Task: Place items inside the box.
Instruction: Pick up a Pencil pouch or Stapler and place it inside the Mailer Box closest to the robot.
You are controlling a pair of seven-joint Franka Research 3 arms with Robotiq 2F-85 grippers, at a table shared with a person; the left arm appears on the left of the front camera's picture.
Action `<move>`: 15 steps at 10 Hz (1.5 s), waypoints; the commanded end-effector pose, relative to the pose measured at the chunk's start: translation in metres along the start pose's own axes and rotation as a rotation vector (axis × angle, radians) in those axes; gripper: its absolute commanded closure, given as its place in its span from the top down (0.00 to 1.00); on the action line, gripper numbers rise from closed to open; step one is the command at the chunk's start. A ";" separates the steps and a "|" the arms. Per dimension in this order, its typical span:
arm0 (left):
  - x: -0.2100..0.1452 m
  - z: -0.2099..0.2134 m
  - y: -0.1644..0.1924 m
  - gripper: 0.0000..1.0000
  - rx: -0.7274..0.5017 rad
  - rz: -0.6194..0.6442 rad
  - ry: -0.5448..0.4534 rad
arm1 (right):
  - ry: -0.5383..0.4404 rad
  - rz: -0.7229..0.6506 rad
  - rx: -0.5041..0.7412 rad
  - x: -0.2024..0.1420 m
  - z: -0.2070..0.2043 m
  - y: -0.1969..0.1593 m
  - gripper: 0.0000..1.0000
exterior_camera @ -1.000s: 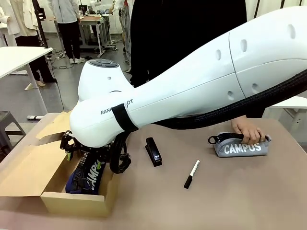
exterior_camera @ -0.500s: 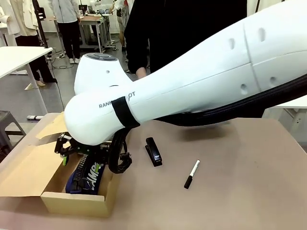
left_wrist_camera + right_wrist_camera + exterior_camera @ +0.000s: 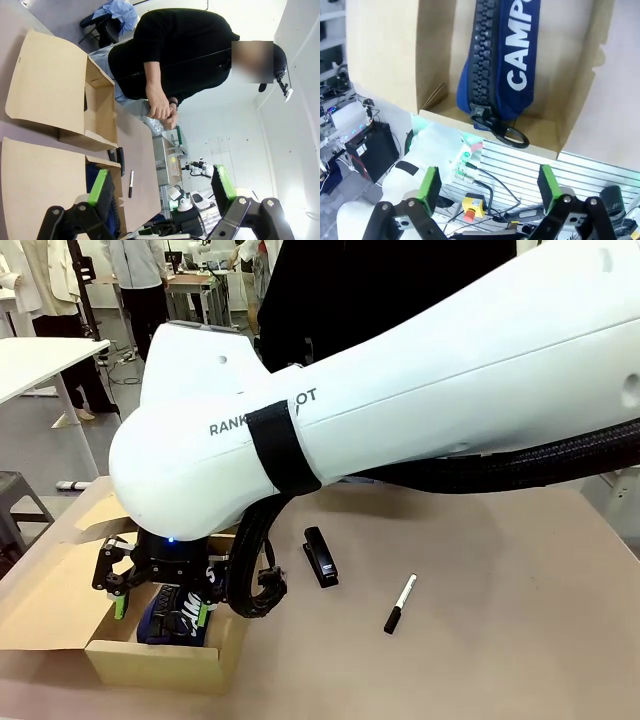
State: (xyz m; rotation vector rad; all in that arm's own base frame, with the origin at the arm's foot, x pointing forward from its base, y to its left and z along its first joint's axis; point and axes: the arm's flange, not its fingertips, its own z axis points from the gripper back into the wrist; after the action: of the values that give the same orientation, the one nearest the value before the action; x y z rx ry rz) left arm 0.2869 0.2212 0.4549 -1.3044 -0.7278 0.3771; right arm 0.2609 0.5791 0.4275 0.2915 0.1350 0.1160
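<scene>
Scene: A cardboard box (image 3: 150,665) sits open at the robot's left end of the brown table (image 3: 500,640), flaps spread. A person in black (image 3: 165,55) stands at the far side.

Right arm: The white right arm (image 3: 420,390) stretches across the table from the right. It hangs the right gripper (image 3: 160,602) over the open top of the box.

Right fingers: Spread wide, green pads well apart, nothing clamped between them.

Navy pouch: The navy zip pouch (image 3: 505,60), lettered "CAMPUS" in white, lies inside the box, down on its floor between the cardboard walls. In the right wrist view its heavy zip runs along one side. The black pull ring lies at the end nearer the camera, beyond the fingertips.

Left gripper: The left gripper (image 3: 162,190) is off to one side, its camera taking in the box and the person. Its fingers stand apart with only air between them.

Stapler: A black stapler (image 3: 320,557) lies flat on the table just right of the box, outside it.

Marker: A white marker (image 3: 400,603) with a black cap lies on bare table to the right of the stapler — near it, not touching.

Person: The hands (image 3: 162,107) are together in front of the body, with something pale grey just beside them. I cannot tell what it is.
</scene>
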 end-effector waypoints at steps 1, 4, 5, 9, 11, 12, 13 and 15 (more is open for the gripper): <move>0.000 -0.001 0.000 1.00 -0.023 -0.021 -0.012 | 0.035 0.095 -0.069 -0.006 -0.003 0.010 1.00; 0.000 -0.001 0.000 1.00 -0.023 -0.021 -0.012 | 0.143 0.034 0.167 0.000 0.056 -0.077 1.00; 0.000 -0.001 0.000 1.00 -0.023 -0.021 -0.012 | 0.221 -0.021 0.232 -0.006 0.074 -0.118 1.00; 0.000 -0.001 0.000 1.00 -0.023 -0.021 -0.012 | 0.151 -0.033 0.763 0.003 0.126 -0.297 1.00; 0.000 -0.001 0.000 1.00 -0.023 -0.021 -0.012 | -0.016 -0.037 0.977 0.001 0.133 -0.369 1.00; 0.000 -0.001 0.000 1.00 -0.023 -0.021 -0.012 | -0.098 0.030 1.070 -0.012 0.137 -0.400 1.00; 0.000 -0.001 0.000 1.00 -0.023 -0.021 -0.012 | -0.096 -0.029 1.127 -0.025 0.140 -0.430 1.00; 0.000 -0.001 0.000 1.00 -0.023 -0.021 -0.012 | -0.147 -0.122 1.203 -0.068 0.126 -0.477 1.00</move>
State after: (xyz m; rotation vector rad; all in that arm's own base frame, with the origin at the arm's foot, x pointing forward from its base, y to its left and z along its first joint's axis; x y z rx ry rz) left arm 0.2867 0.2215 0.4550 -1.3037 -0.7287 0.3769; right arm 0.3405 0.0947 0.4549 1.4270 0.0812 -0.1132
